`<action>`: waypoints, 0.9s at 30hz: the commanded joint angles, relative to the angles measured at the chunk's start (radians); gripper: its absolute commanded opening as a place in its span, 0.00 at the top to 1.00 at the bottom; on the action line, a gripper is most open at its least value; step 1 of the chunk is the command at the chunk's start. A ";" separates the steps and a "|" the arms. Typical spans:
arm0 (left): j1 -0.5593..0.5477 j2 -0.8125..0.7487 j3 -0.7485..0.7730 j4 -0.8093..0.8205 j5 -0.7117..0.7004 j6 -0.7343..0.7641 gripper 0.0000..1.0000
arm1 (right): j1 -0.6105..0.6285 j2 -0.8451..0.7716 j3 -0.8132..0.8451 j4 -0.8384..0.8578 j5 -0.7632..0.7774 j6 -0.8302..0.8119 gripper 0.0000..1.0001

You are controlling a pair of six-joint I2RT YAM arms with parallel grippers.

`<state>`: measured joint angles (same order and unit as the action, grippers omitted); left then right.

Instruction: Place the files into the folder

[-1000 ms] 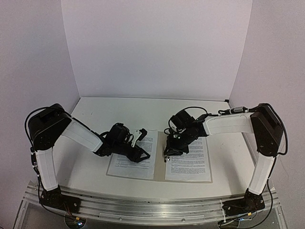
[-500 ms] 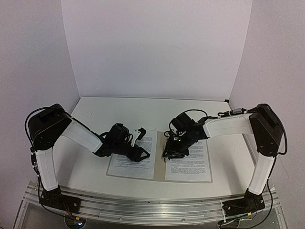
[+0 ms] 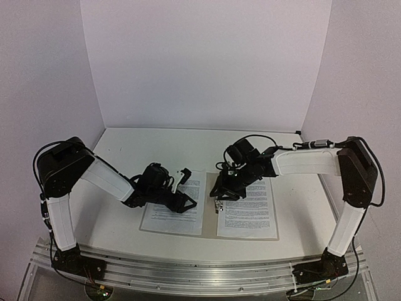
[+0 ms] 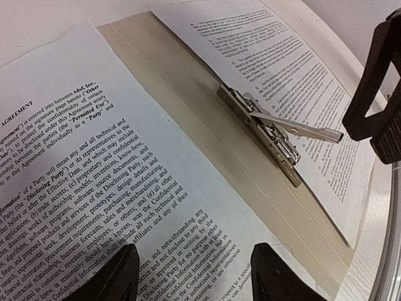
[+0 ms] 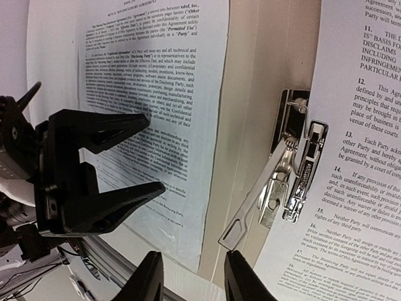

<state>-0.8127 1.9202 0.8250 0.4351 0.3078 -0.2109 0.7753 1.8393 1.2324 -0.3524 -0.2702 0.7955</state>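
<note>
Folder (image 3: 210, 219) lies open and flat on the counter (image 3: 156, 147), near its front edge, between the two arms. Both files rest on it: left sheet (image 3: 172, 216) on the left cover, right sheet (image 3: 250, 213) on the right cover, with a tan strip of folder bare between them. Metal clip (image 5: 291, 172) sits at the spine, on the right sheet's inner edge, its lever tilted up. Left gripper (image 3: 187, 189) is low over the left sheet, jaws spread, nothing between them. Right gripper (image 3: 217, 199) is above the spine close to the clip, fingers (image 5: 147, 279) parted, grasping nothing. The grippers face each other across the spine, near but apart.
</note>
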 commanded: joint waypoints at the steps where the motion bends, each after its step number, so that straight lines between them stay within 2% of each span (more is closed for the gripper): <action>1: 0.002 0.026 -0.029 -0.033 -0.031 -0.026 0.39 | -0.003 -0.058 -0.042 0.023 -0.010 0.132 0.70; 5: 0.002 0.026 -0.036 -0.030 -0.030 -0.031 0.39 | -0.013 -0.046 -0.034 0.027 -0.010 0.166 0.77; 12: 0.003 0.022 -0.037 -0.026 -0.031 -0.030 0.39 | -0.026 -0.022 -0.043 0.028 0.004 0.187 0.84; 27: 0.003 0.029 -0.033 -0.027 -0.030 -0.029 0.39 | -0.030 0.036 -0.037 0.056 -0.038 0.170 0.83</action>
<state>-0.8127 1.9202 0.8131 0.4576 0.3023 -0.2184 0.7467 1.8556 1.1928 -0.3257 -0.2815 0.9630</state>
